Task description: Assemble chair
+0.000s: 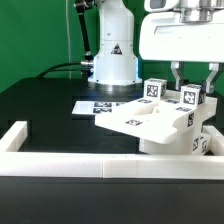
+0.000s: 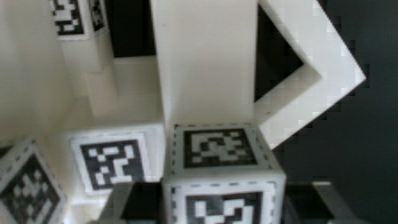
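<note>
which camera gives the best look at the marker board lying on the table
The exterior view: the marker board lies flat on the black table near the robot base, partly behind the chair. The wrist view shows none of it.

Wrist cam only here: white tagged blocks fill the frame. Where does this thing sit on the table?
Observer: The chunky white plastic chair stands on the black table, toward the exterior view's right, just behind the low white border wall.
Operator: Anything else lying near it?
Observer: The thin flat white marker board lies on the table beside it, toward the white robot base.
Operator: Gripper relative to the chair?
Observer: The two-finger gripper reaches down from above and looks shut on the white square tagged leg that sticks up at the chair's end on the exterior view's right.
</note>
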Robot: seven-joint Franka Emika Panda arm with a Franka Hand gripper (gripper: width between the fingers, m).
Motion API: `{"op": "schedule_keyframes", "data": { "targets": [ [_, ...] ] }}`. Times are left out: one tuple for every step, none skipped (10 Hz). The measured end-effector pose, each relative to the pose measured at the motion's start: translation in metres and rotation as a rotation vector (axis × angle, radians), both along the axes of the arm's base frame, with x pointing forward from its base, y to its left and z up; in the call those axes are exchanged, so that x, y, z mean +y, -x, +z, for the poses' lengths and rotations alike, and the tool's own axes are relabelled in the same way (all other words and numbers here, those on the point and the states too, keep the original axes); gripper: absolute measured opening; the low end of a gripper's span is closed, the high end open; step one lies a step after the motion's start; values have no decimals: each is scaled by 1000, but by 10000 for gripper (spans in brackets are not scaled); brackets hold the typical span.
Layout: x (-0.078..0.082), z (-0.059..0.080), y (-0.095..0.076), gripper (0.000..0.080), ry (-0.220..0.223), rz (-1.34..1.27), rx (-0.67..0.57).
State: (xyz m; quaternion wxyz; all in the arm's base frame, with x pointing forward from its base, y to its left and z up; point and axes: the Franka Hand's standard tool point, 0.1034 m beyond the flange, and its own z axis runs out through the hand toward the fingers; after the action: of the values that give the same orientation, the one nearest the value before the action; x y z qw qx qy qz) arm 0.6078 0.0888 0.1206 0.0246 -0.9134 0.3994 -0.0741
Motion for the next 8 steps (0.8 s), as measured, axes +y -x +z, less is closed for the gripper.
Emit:
{"op": "schedule_keyframes", "data": {
  "targets": [
    [-1, 0, 0, 288, -12, -46, -1],
    [-3, 0, 0, 288, -24, -91, -1],
    [-5, 0, 0, 288, -34, -159, -2],
    [-5, 0, 0, 288, -34, -164, -1],
    [-5, 0, 0, 288, -35, -167, -2],
    [-5, 1, 0, 393, -35, -158, -2],
    [-4, 7, -1, 393, -39, -149, -7],
    [-3, 16, -1, 568, -48, -138, -17]
  ]
}}
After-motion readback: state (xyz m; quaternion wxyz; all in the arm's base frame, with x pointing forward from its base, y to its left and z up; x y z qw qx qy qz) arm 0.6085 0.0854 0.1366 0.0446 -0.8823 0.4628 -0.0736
